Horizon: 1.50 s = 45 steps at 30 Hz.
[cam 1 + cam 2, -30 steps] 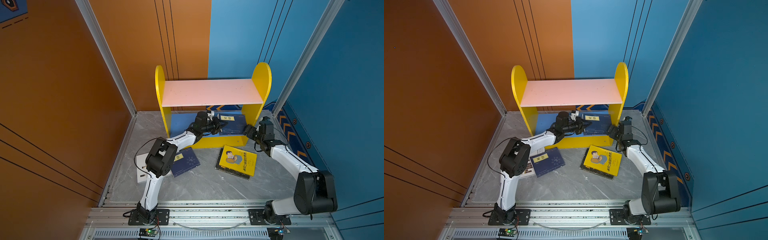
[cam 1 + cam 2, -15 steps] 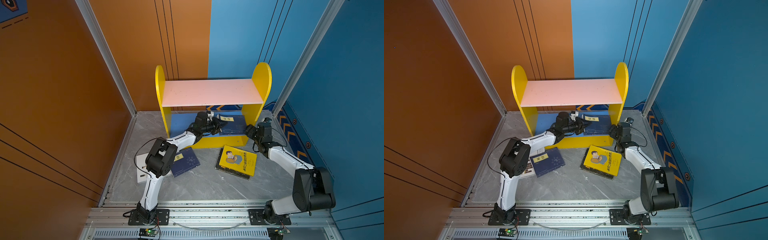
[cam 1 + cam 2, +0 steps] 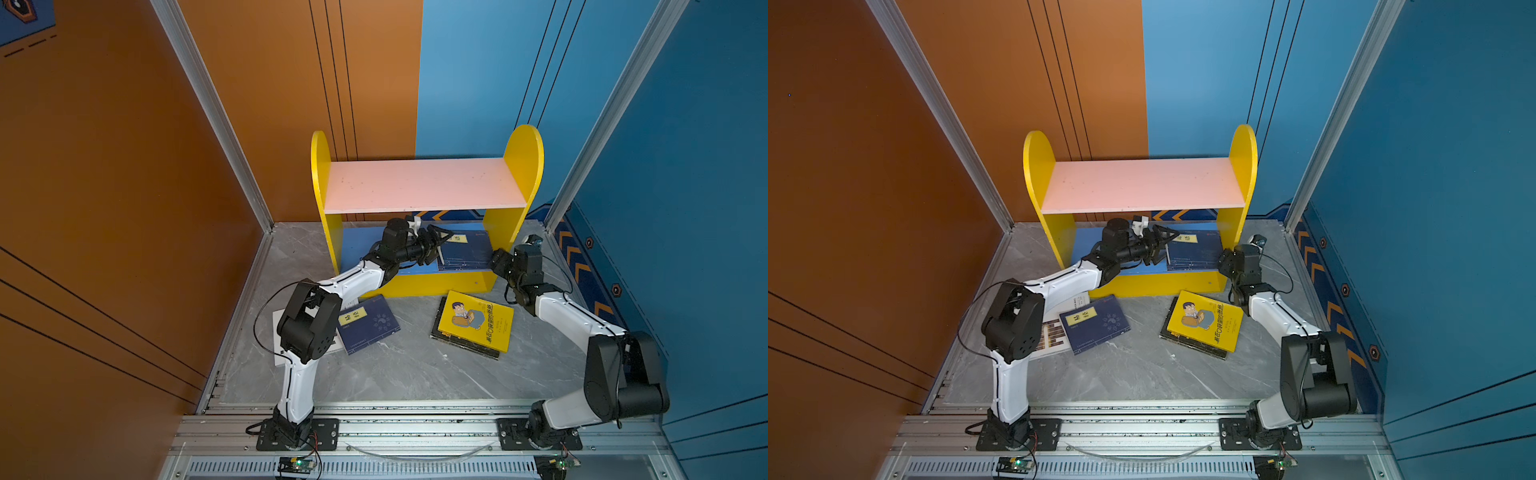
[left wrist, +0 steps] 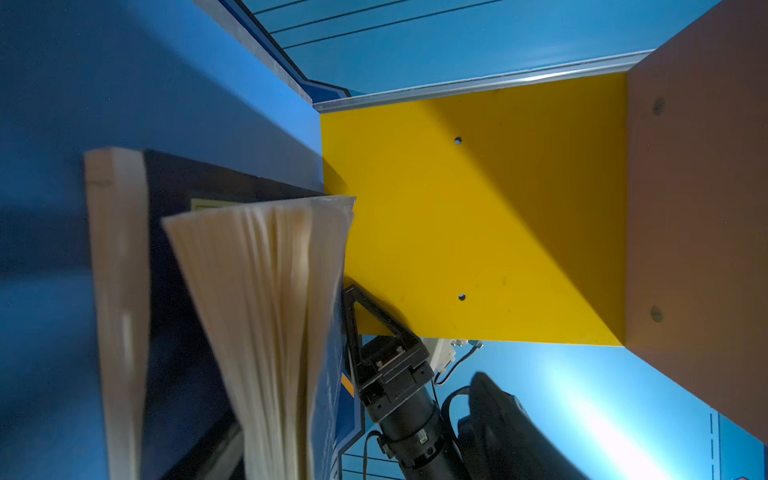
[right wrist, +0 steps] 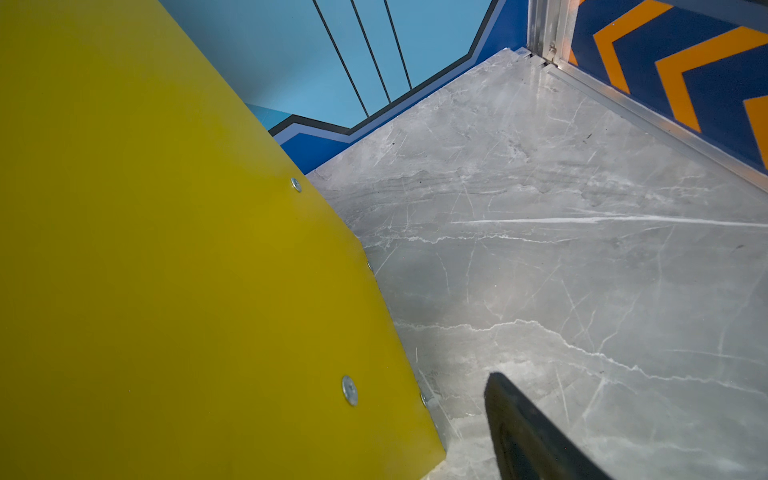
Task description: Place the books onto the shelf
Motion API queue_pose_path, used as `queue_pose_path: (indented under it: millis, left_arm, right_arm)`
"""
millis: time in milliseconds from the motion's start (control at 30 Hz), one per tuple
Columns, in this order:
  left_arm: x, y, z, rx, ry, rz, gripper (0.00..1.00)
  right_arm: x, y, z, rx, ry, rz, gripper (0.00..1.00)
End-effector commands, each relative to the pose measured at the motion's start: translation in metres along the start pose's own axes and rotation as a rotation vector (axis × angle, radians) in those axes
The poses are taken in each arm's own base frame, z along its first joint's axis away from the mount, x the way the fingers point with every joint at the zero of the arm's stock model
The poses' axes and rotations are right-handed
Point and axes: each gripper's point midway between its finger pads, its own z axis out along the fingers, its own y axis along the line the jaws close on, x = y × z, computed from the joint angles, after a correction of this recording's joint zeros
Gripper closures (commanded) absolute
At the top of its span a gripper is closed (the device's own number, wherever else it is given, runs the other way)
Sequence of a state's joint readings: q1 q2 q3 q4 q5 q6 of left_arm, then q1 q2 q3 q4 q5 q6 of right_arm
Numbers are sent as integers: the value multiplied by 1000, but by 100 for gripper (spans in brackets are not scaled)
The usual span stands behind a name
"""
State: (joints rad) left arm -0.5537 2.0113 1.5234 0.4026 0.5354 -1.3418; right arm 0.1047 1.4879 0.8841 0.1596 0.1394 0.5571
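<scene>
Under the shelf [image 3: 525, 166]'s pink board [image 3: 424, 187] the left arm [image 3: 357, 276] reaches low and nearly level, its left pincer [image 3: 444, 247] spread wide at the edge of 2 navy books [image 3: 469, 255] just past its tips, the right pincer [image 3: 497, 260], also spread wide, beside them, and the yellow label [image 3: 457, 239] too small to read.

The left gripper [image 3: 1160, 246] is holding its fingers [image 3: 1164, 231] apart beside a navy book [image 3: 1196, 249] that is lying on the blue board [image 3: 1081, 243] of the shelf [image 3: 1038, 178].
</scene>
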Motion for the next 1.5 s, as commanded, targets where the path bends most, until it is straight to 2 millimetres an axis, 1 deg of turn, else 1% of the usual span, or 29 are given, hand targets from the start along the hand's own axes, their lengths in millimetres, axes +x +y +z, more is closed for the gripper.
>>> queue_pose_path:
  millis: [0, 133, 200, 267, 400, 700, 867, 1000, 1100, 1300, 1467]
  left_arm:
    - [-14, -7, -23, -38, -65, 64, 23]
    - [-16, 7, -35, -114, -73, 87, 23]
    - [-14, 12, -37, -144, -66, 101, 23]
    - [-12, 12, -37, -150, -62, 106, 24]
    - [-10, 8, -32, -143, -52, 118, 24]
    - [-7, 23, -25, -275, -64, 171, 25]
    - [-5, 28, -16, -318, -79, 176, 25]
    - [-4, 39, -14, -398, -102, 200, 25]
    - [-4, 41, -12, -438, -135, 222, 25]
    - [1, 49, 3, -461, -127, 216, 25]
    - [2, 45, 9, -453, -125, 233, 26]
  right_arm:
    - [39, -52, 6, 186, 117, -31, 17]
    - [37, -48, 5, 166, 119, -24, 17]
    - [37, -46, 5, 158, 121, -18, 16]
    - [36, -44, 5, 148, 121, -14, 17]
    - [35, -39, 3, 126, 123, -8, 16]
    - [15, -14, -8, 33, 109, -28, 14]
    - [6, -3, -11, -8, 114, -23, 12]
    - [-1, 8, -17, -53, 122, -32, 12]
    - [-1, 11, -19, -66, 148, -38, 11]
    - [0, 19, -23, -103, 165, -43, 11]
    - [2, 18, -24, -100, 176, -54, 11]
